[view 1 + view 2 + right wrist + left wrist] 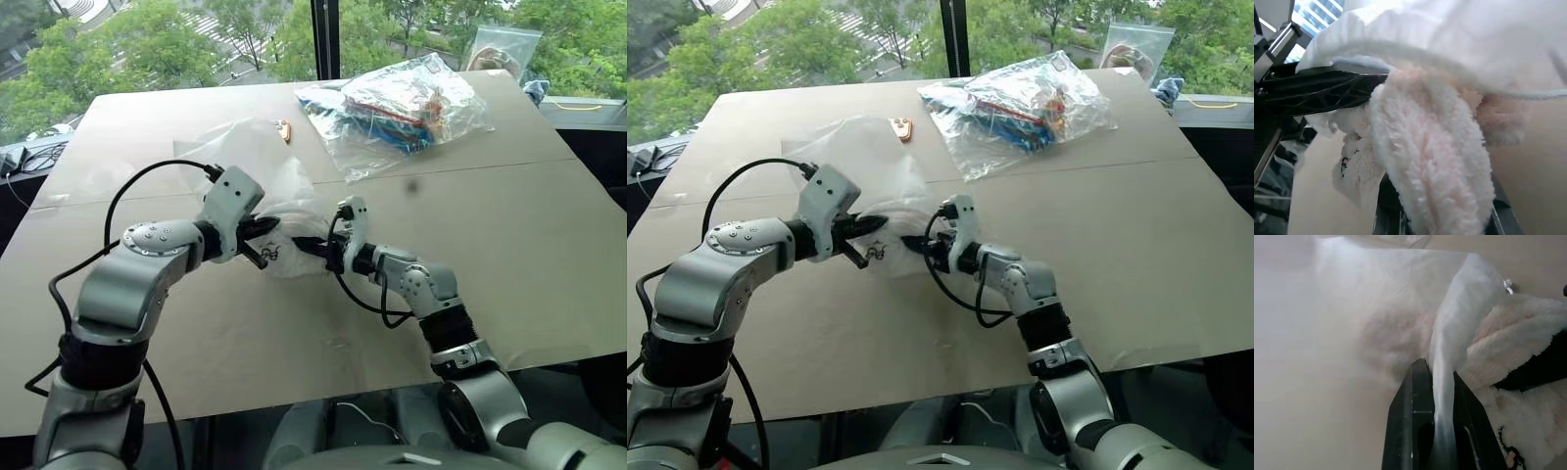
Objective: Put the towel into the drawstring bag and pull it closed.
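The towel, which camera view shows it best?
The right wrist view: the fluffy towel hangs large in the right gripper. The left wrist view shows part of it beside the drawstring bag; the head views show a small patch between the grippers.

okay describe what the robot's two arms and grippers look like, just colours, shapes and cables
Both arms have rounded silver-grey metallic shells with black ribbed joint sections. The left gripper and right gripper each carry two black fingers on a light grey, boxy wrist housing. A thin black cable loops outside each arm, arching high over the left forearm and hanging below the right wrist.
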Action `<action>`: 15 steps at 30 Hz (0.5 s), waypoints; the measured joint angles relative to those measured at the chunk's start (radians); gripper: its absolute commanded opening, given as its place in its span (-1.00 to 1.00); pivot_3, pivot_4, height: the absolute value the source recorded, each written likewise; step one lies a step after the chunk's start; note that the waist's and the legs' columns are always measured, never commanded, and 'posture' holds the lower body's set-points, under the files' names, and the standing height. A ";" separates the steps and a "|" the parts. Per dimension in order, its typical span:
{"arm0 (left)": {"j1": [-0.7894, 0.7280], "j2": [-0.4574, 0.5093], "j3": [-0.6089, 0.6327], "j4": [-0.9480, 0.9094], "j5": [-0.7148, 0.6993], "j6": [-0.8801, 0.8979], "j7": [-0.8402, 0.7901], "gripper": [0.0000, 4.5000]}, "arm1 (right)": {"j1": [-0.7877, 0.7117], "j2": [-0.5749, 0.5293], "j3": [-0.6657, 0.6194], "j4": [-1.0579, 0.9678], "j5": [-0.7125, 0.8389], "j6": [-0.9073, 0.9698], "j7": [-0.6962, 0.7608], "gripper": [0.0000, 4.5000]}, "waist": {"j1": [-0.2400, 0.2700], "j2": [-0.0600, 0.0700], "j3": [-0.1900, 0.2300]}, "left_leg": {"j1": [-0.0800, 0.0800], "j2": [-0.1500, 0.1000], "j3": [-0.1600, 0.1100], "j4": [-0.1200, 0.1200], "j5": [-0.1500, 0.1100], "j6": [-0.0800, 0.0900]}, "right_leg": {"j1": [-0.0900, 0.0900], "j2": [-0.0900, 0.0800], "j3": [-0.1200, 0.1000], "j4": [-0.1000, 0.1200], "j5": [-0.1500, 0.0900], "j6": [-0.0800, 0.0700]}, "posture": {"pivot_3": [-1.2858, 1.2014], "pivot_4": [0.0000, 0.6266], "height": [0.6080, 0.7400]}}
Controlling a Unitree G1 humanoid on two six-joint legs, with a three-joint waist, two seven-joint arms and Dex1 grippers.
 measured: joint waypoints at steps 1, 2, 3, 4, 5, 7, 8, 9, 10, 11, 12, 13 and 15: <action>-0.008 -0.005 0.013 0.000 -0.022 0.026 -0.006 -1.00 | 0.000 0.000 -0.014 0.001 0.012 0.000 -0.011 -0.99 | -0.001 0.000 0.000 | 0.000 0.000 0.000 0.000 0.000 0.000 | 0.000 0.000 0.000 0.000 0.000 0.000 | 0.03 -0.52 1.00; -0.020 -0.037 0.054 -0.003 -0.087 0.103 -0.019 -1.00 | -0.001 0.001 -0.041 0.009 0.047 0.001 -0.025 -0.99 | -0.002 0.000 0.000 | 0.000 0.000 0.000 0.000 0.000 0.000 | 0.000 0.000 0.000 0.000 0.000 0.000 | 0.03 -0.52 1.00; -0.028 -0.059 0.075 -0.009 -0.128 0.151 -0.026 -1.00 | -0.001 0.001 -0.058 0.014 0.067 0.001 -0.034 -0.99 | -0.003 0.000 0.000 | -0.001 0.000 0.000 0.000 0.000 0.000 | 0.000 0.000 0.000 0.000 0.000 0.000 | 0.03 -0.52 1.00; -0.037 -0.079 0.093 -0.027 -0.184 0.224 -0.034 -1.00 | -0.002 0.001 -0.077 0.018 0.097 0.002 -0.046 -0.99 | -0.004 0.000 0.000 | -0.001 0.000 0.000 0.000 0.000 0.000 | 0.000 0.000 0.000 0.000 0.000 0.000 | 0.03 -0.52 1.00; -0.046 -0.086 0.101 -0.040 -0.219 0.269 -0.040 -1.00 | -0.002 0.001 -0.085 0.020 0.112 0.001 -0.054 -0.99 | -0.005 0.000 0.000 | -0.001 0.000 0.000 0.000 0.000 0.000 | 0.000 -0.001 0.000 0.000 0.000 0.000 | 0.03 -0.52 1.00; -0.068 -0.099 0.123 -0.075 -0.291 0.350 -0.045 -1.00 | -0.005 0.001 -0.082 0.031 0.114 -0.021 -0.073 -0.99 | -0.008 0.000 0.000 | -0.001 0.000 0.000 0.000 0.000 0.000 | -0.001 0.000 0.000 0.000 0.000 0.000 | 0.03 -0.52 1.00; -0.078 -0.102 0.128 -0.085 -0.312 0.374 -0.044 -1.00 | -0.006 0.001 -0.077 0.038 0.110 -0.034 -0.081 -0.99 | -0.008 0.000 0.000 | -0.001 0.000 0.000 0.000 0.000 0.000 | -0.001 0.000 0.000 0.000 0.000 0.000 | 0.03 -0.52 1.00; -0.085 -0.103 0.131 -0.098 -0.332 0.394 -0.042 -1.00 | -0.009 0.001 -0.065 0.048 0.098 -0.051 -0.085 -0.99 | -0.008 0.000 0.000 | -0.001 0.000 0.000 0.000 0.000 0.000 | -0.001 0.000 0.000 0.001 0.000 0.000 | 0.03 -0.52 1.00; -0.085 -0.108 0.132 -0.111 -0.345 0.409 -0.037 -1.00 | -0.011 0.001 -0.044 0.051 0.080 -0.070 -0.082 -0.99 | -0.009 0.000 0.000 | 0.000 0.000 0.000 0.000 0.000 0.000 | -0.001 0.000 0.000 0.001 0.000 0.000 | 0.03 -0.52 1.00; -0.085 -0.123 0.133 -0.112 -0.356 0.417 -0.023 -1.00 | -0.019 0.000 -0.009 0.051 0.052 -0.090 -0.073 -0.99 | -0.009 0.000 0.000 | 0.000 0.000 0.001 0.000 0.000 0.000 | -0.001 0.000 0.001 0.001 0.000 0.000 | 0.03 -0.52 1.00; -0.085 -0.129 0.133 -0.112 -0.357 0.419 -0.020 -1.00 | -0.024 0.000 0.003 0.051 0.046 -0.094 -0.070 -0.99 | -0.009 0.000 0.000 | 0.000 0.000 0.001 0.000 0.000 0.000 | -0.001 0.000 0.001 0.000 0.000 0.000 | 0.03 -0.52 1.00; -0.086 -0.138 0.135 -0.112 -0.361 0.421 -0.014 -1.00 | -0.029 0.000 0.019 0.051 0.037 -0.100 -0.063 -0.99 | -0.008 0.000 0.000 | 0.000 0.000 0.001 0.000 0.000 0.000 | -0.001 0.000 0.001 0.000 0.000 0.000 | 0.03 -0.52 1.00; -0.102 -0.186 0.160 -0.104 -0.375 0.442 0.011 -1.00 | -0.033 0.000 0.003 0.044 0.086 -0.097 -0.053 -0.99 | -0.002 0.000 0.000 | 0.000 0.000 0.000 0.001 0.000 0.000 | 0.000 0.000 0.000 0.000 0.000 0.000 | 0.03 -0.52 1.00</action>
